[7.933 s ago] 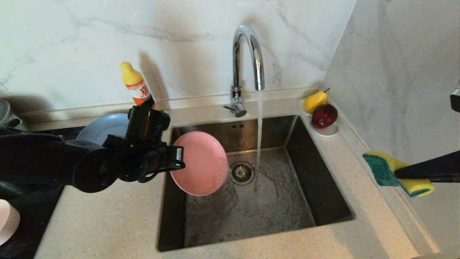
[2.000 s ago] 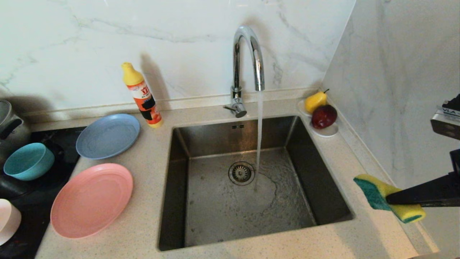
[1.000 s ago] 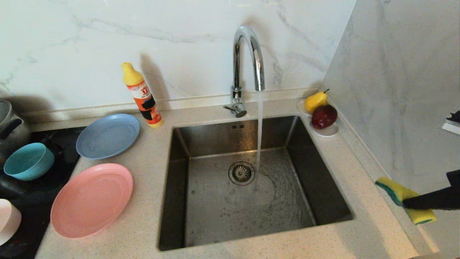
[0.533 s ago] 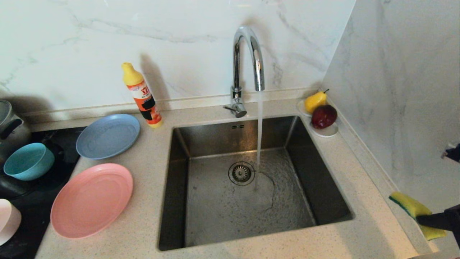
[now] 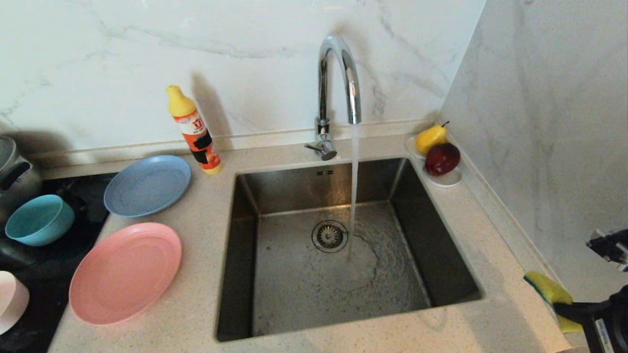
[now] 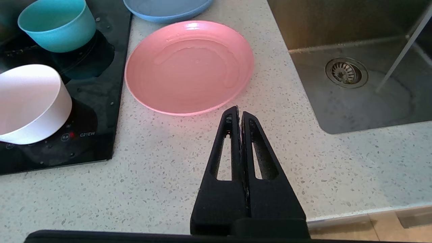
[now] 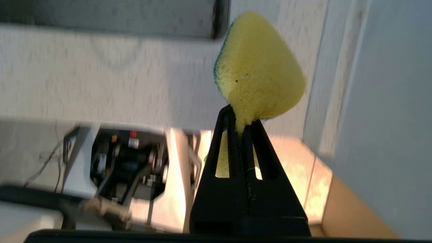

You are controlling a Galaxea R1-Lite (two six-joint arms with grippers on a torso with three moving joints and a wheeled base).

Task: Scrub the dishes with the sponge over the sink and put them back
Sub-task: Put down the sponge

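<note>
The sink [image 5: 343, 274] sits mid-bench, water running into it. Left of the sink lie the pink plate [image 5: 125, 273] and the blue plate [image 5: 147, 185], farther left the teal bowl [image 5: 38, 219]. My right jaws [image 7: 241, 123], right of the sink, pinch the sponge [image 7: 258, 67]. My left jaws [image 6: 240, 114] are closed, empty, near the sink's left side.

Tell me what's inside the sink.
The sink holds a round drain strainer and running water from the faucet, pooling on the floor. No dishes inside. Its near wall is hidden.
</note>
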